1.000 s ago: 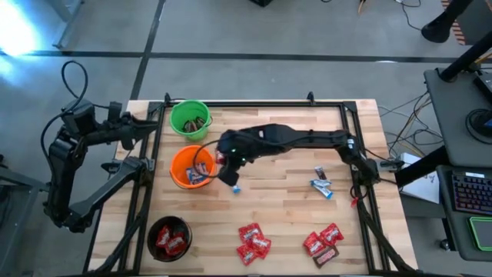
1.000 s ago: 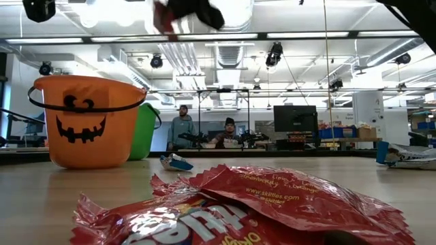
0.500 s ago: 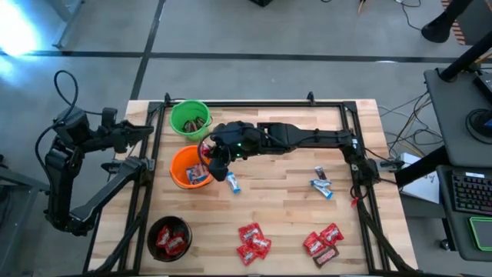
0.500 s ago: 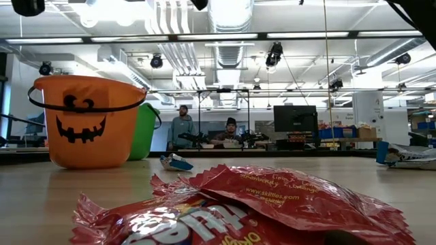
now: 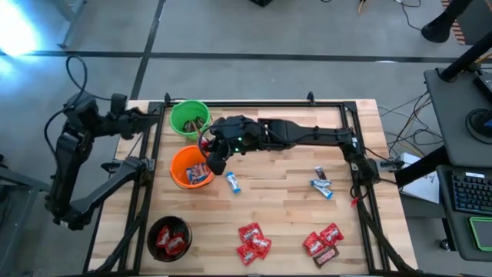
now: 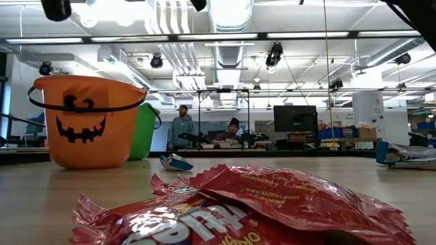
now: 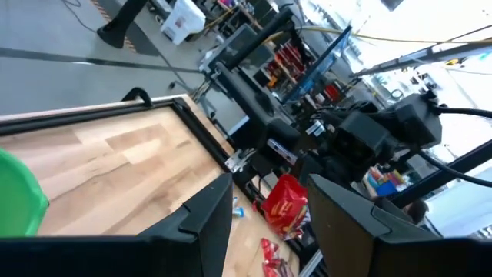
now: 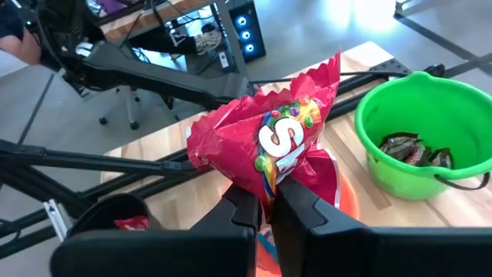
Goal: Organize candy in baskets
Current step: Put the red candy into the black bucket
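Wooden table (image 5: 284,192), high view: 3 buckets stand along its left side, a green bucket (image 5: 189,119) at the back, an orange bucket (image 5: 190,167) in the middle, a black bucket (image 5: 169,235) at the front.
Candy, high view: brown pieces lie in the green bucket, blue-and-white ones in the orange, red ones in the black; 1 blue-and-white candy (image 5: 233,182) lies just right of the orange bucket, 2 more blue-and-white pieces (image 5: 322,184) farther right, 2 clusters of red packs (image 5: 253,241) near the front edge.
Right claw (image 5: 210,158), high view: over the orange bucket's right rim, reaching in from the right.
Left claw (image 5: 154,113), high view: raised at the table's back-left corner, just left of the green bucket.
Low view: red pack (image 6: 231,207) fills the foreground; orange bucket with a pumpkin face at left, green bucket behind it; 2 people sit far back in the room.
Left wrist view: left claw's fingers (image 7: 207,219) stand apart, holding nothing.
Right wrist view: right claw pinched tight on a red candy pack (image 8: 269,146), held upright above the orange bucket; green bucket beside it, black bucket on the other side.
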You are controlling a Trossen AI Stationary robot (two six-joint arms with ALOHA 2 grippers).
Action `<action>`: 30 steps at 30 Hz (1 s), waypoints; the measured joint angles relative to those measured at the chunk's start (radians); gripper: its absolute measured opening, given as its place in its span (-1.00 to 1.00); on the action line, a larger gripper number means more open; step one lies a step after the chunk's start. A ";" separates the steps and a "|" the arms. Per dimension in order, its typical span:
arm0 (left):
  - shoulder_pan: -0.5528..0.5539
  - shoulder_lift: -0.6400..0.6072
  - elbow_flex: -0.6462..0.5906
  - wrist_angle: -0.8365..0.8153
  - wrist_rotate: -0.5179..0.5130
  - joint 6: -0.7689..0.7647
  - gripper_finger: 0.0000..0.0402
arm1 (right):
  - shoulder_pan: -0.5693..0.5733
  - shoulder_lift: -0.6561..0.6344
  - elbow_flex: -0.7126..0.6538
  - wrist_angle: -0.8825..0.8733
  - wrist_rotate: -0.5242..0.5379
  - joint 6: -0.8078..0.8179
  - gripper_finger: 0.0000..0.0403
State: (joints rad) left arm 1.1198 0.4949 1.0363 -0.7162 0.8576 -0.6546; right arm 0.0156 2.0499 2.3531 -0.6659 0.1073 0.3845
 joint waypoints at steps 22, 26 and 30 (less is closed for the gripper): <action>-0.144 0.226 -0.058 0.220 0.023 0.090 -0.25 | -0.127 0.002 0.000 -0.009 0.000 -0.069 -0.94; -0.193 0.248 -0.058 0.294 0.003 0.082 -0.25 | -0.137 0.002 0.000 -0.009 -0.001 -0.071 -0.94; -0.241 0.280 -0.058 0.326 -0.032 0.076 -0.25 | -0.138 0.002 0.000 -0.002 -0.001 -0.087 -0.94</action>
State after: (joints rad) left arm 0.8789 0.7751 0.9787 -0.3898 0.8259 -0.5787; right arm -0.1221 2.0514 2.3535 -0.6681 0.1062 0.2971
